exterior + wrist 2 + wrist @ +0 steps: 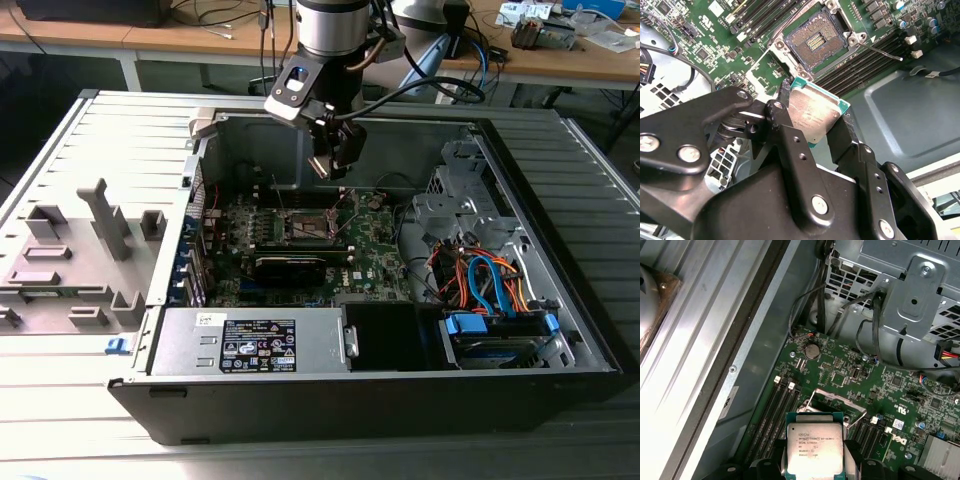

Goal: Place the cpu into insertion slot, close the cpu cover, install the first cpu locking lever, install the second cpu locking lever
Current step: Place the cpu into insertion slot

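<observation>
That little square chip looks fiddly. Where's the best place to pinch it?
By two opposite edges, as the gripper holds the cpu here, one finger on each side. It is thin, flat and square, so its edges are the only parallel sides to pinch. Probably come from above, leaving its underside free to meet the slot.

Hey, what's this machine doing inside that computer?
A robot arm's tool grips the cpu and holds it in the air inside an open computer case. Beneath it, the insertion slot on the green motherboard lies uncovered and empty, so the chip is not yet seated.
</observation>
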